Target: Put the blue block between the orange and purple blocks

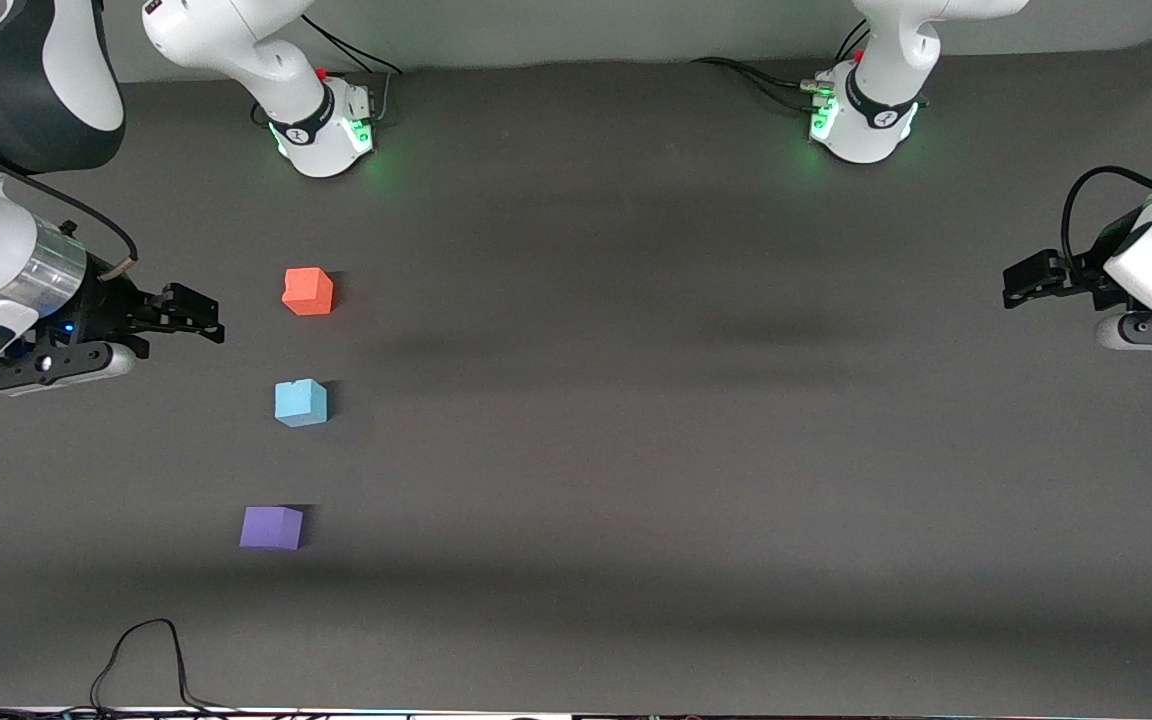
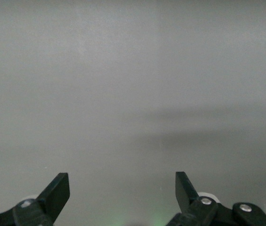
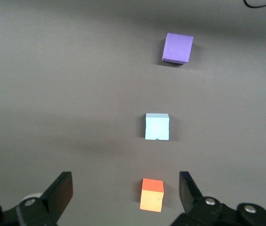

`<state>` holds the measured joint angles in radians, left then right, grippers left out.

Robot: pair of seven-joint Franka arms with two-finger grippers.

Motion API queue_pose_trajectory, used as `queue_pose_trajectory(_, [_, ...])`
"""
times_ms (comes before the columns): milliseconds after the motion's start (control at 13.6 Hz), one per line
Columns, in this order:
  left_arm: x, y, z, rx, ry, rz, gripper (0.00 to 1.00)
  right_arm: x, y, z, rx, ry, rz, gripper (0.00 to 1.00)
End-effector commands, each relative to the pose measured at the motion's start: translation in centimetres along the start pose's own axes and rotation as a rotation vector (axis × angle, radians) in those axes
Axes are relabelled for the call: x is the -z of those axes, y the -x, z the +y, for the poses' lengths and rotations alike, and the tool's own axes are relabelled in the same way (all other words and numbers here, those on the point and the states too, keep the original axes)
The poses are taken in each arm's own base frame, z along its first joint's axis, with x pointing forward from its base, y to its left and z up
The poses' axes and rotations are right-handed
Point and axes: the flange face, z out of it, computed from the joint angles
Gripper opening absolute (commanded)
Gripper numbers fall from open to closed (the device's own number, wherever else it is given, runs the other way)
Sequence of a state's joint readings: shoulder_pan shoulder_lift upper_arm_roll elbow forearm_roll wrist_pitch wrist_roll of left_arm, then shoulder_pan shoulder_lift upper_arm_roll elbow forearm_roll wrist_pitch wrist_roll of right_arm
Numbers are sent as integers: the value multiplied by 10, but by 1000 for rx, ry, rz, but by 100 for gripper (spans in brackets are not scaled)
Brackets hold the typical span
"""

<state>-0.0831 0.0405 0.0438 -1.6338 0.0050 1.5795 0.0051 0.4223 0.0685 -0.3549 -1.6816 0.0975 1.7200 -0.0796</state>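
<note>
Three small cubes lie in a row toward the right arm's end of the table. The orange block (image 1: 308,291) is farthest from the front camera, the blue block (image 1: 301,403) sits in the middle, and the purple block (image 1: 271,527) is nearest. My right gripper (image 1: 204,320) is open and empty, raised beside the orange block and touching nothing. Its wrist view shows the orange block (image 3: 152,194), the blue block (image 3: 157,126) and the purple block (image 3: 177,47) in line below the gripper (image 3: 123,188). My left gripper (image 1: 1021,280) waits open and empty at the left arm's end; its wrist view (image 2: 122,186) shows only bare table.
The dark grey table (image 1: 686,450) carries nothing else. The two arm bases (image 1: 326,130) (image 1: 861,120) stand along its edge farthest from the front camera. A black cable (image 1: 146,650) loops at the edge nearest the camera, toward the right arm's end.
</note>
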Motion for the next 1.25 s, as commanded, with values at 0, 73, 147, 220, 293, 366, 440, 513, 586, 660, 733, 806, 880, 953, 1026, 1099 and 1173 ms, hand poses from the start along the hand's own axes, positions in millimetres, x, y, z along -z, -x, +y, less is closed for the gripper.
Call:
queue_pose_trajectory(0, [5,-2,0,1,3,-2,100,12,14,13,-33,9,0,100])
queue_pose_trajectory(73, [5,-2,0,1,3,-3,100,13,18,22,-48,6,0,100])
queue_pose_trajectory(147, [5,-2,0,1,3,-2,100,13,23,20,-44,3,-2,100])
queue_pose_trajectory(220, [5,-2,0,1,3,-3,100,13,28,19,-44,4,-2,100])
queue_pose_trajectory(293, [5,-2,1,0,3,-3,100,15,29,17,-41,5,1,100])
queue_pose_trajectory(366, [5,-2,0,1,3,-3,100,14,29,14,-34,10,0,100])
queue_pose_trajectory(440, [5,-2,1,0,3,-2,100,15,28,14,-30,24,5,100])
queue_pose_trajectory(513, [5,-2,0,1,3,-3,100,17,28,15,-28,38,10,100])
queue_pose_trajectory(586, [5,-2,0,1,3,-3,100,17,27,14,-24,48,15,100])
queue_pose_trajectory(660, [5,-2,0,1,3,-2,100,17,26,14,-24,54,18,100])
queue_pose_trajectory(733, [5,-2,0,1,3,-3,100,18,27,15,-27,54,20,100])
queue_pose_trajectory(806, [5,-2,0,1,3,-3,100,20,28,14,-44,56,21,100])
queue_pose_trajectory(880, [5,-2,0,1,3,-3,100,24,31,11,-59,58,28,100])
queue_pose_trajectory(953, [5,-2,0,1,3,-3,100,24,32,4,-60,60,26,100])
queue_pose_trajectory(1026, [5,-2,0,1,3,-3,100,24,32,7,-63,60,25,100])
queue_pose_trajectory(1099, [5,-2,1,0,3,-2,100,22,30,7,-65,58,25,100])
queue_pose_trajectory(1173, [5,-2,1,0,3,-2,100,20,28,7,-65,57,26,100])
